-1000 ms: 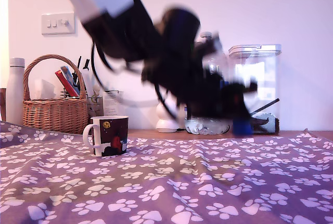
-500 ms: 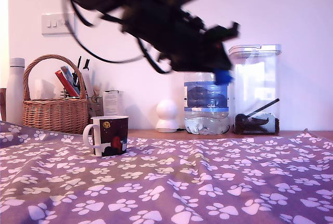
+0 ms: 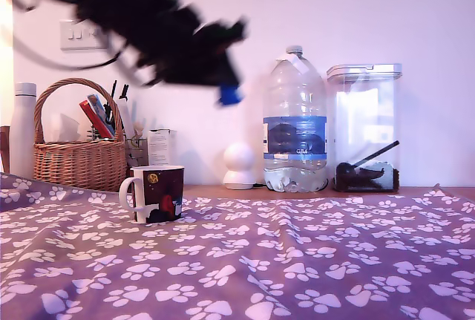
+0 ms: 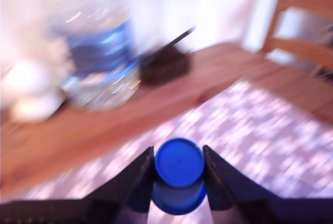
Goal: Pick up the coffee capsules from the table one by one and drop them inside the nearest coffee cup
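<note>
My gripper [image 3: 230, 91] is high in the air, blurred by motion, up and to the exterior view's right of the coffee cup [image 3: 154, 193]. It is shut on a blue coffee capsule [image 3: 230, 95]. In the wrist view the capsule [image 4: 179, 174] sits squeezed between the two dark fingers [image 4: 136, 184], its round end facing the camera. The cup is a dark mug with a white handle, standing on the table [image 3: 297, 260], which is draped in purple paw-print cloth. The cup's inside is hidden from here.
Behind the table runs a brown wooden ledge [image 3: 252, 190] with a wicker basket [image 3: 77, 153], a white round object [image 3: 240, 165], a large water bottle [image 3: 295, 123] and a clear container [image 3: 364, 127]. A wooden chair [image 4: 302, 31] shows in the wrist view.
The arm has swung up and toward the exterior view's left, carrying the blue capsule from low near the container, past the bottle, to a spot nearer above the cup.
</note>
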`<control>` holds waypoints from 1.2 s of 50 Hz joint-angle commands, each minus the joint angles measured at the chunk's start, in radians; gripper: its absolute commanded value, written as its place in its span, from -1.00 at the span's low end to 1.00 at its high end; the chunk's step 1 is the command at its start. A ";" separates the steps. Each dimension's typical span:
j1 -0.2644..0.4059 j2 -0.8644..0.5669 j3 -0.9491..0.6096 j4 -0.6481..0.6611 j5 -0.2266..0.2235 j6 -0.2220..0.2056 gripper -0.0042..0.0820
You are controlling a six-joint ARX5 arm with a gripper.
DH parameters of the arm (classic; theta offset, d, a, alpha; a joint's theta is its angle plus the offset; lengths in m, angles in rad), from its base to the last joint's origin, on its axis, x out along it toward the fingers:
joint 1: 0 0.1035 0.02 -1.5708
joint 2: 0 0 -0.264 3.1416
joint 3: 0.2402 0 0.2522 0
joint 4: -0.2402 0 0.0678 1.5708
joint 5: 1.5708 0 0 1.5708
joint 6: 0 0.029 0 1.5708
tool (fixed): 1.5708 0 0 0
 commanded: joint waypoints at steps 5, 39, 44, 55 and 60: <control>0.059 -0.054 -0.082 0.019 -0.007 0.005 -0.82; 0.256 -0.093 -0.140 0.008 -0.014 0.018 -0.81; 0.256 -0.092 -0.132 0.025 -0.013 0.032 -0.80; 0.256 -0.035 -0.065 -0.012 0.007 0.032 -0.80; 0.256 0.018 -0.008 -0.064 0.010 0.032 -0.80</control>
